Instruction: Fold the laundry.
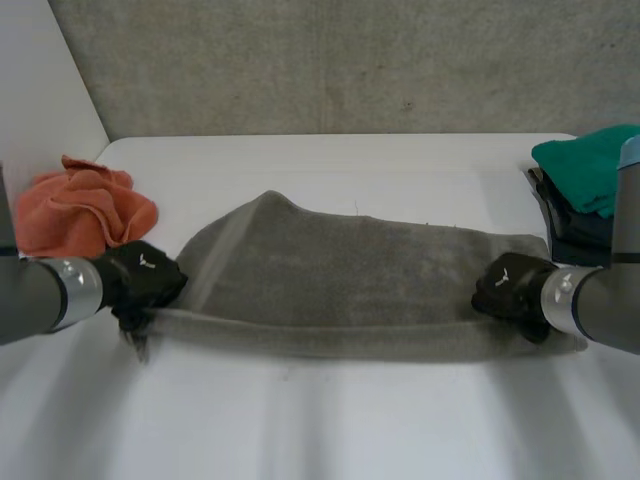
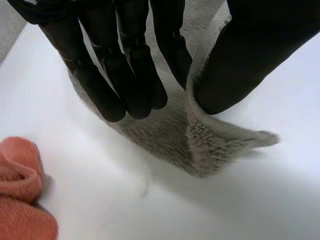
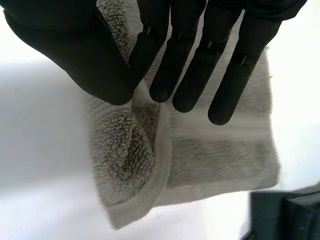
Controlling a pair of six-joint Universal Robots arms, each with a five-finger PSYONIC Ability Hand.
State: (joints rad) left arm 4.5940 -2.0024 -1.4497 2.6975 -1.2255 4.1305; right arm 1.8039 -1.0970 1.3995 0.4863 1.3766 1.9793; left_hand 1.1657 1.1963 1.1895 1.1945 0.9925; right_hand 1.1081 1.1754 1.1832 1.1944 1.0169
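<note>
A grey towel (image 1: 340,280) lies lengthways across the white table (image 1: 330,420), with its near edge folded into a thick band. My left hand (image 1: 145,278) is at the towel's left end. In the left wrist view, that hand (image 2: 125,65) pinches a corner of the towel (image 2: 200,145) between thumb and fingers, and the corner tip sticks out past the thumb. My right hand (image 1: 510,285) is at the right end. In the right wrist view, the right hand (image 3: 190,60) pinches the towel's (image 3: 220,155) doubled edge against its thumb.
A crumpled orange cloth (image 1: 80,205) lies at the table's left, close to my left hand, and appears as the orange cloth (image 2: 20,190) in the left wrist view. A green cloth (image 1: 590,170) tops a dark folded stack (image 1: 570,235) at the right edge, just behind my right hand.
</note>
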